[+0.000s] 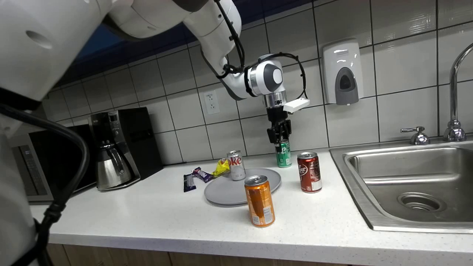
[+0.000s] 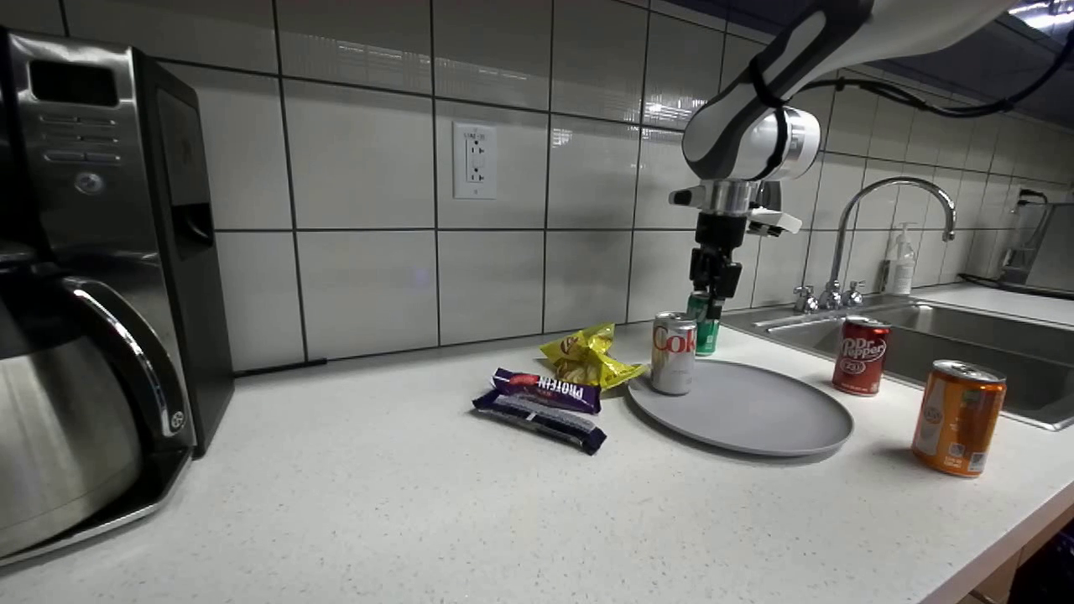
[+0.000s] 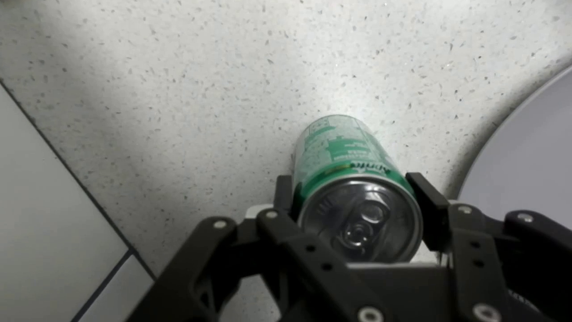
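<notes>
Near the tiled wall (image 1: pixel 229 136), the tool (image 3: pixel 352 194) has hold of a green soda can (image 1: pixel 283 157)

On the left part of the white table (image 1: pixel 147 212), in an exterior view, there is a microwave (image 1: pixel 51 159), and next to it a coffee maker (image 1: pixel 127 147). Then come a dark blue bar (image 1: pixel 189 183), a purple protein bar (image 1: pixel 202 174) and a yellow snack bag (image 1: pixel 221 168), which lies just beside a gray plate (image 1: pixel 225 193). On this plate a silver Coke can (image 1: pixel 237 169) stands upright. An orange soda can (image 1: pixel 259 202) stands nearer to the front edge. Behind the plate, close to the wall, the green soda can stands upright. The tool points down over it; its jaws stand apart by just the width of the can, with one finger against each side, below the lid. To the right stands a Dr Pepper can (image 1: pixel 309 173), and after it the sink (image 1: pixel 410 166) with its faucet (image 1: pixel 453 111).
</notes>
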{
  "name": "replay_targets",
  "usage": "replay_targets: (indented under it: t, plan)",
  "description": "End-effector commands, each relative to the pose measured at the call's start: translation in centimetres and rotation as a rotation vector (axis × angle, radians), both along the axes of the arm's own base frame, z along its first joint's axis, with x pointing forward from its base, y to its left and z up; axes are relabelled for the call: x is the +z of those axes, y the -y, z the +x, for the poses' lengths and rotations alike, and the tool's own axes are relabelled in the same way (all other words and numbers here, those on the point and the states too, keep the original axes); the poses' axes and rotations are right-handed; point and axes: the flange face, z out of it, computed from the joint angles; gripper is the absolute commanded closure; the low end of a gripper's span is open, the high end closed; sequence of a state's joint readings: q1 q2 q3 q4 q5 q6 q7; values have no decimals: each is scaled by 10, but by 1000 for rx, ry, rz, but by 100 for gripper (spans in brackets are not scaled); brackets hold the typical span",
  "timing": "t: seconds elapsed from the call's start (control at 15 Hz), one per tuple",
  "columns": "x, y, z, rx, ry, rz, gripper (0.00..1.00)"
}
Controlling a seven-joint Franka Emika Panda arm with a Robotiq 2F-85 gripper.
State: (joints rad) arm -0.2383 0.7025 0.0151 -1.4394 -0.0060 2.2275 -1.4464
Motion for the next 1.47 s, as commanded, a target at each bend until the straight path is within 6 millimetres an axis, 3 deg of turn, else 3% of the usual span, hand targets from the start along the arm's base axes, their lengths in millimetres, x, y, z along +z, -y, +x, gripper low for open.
replay_targets:
  t: [0.0,0.67,1.4]
  plan:
    - [15,-5,-1,30,13,6,61]
    - [29,-21,-7,61,36,3,61]
    - [34,-57,-26,105,41,-4,61]
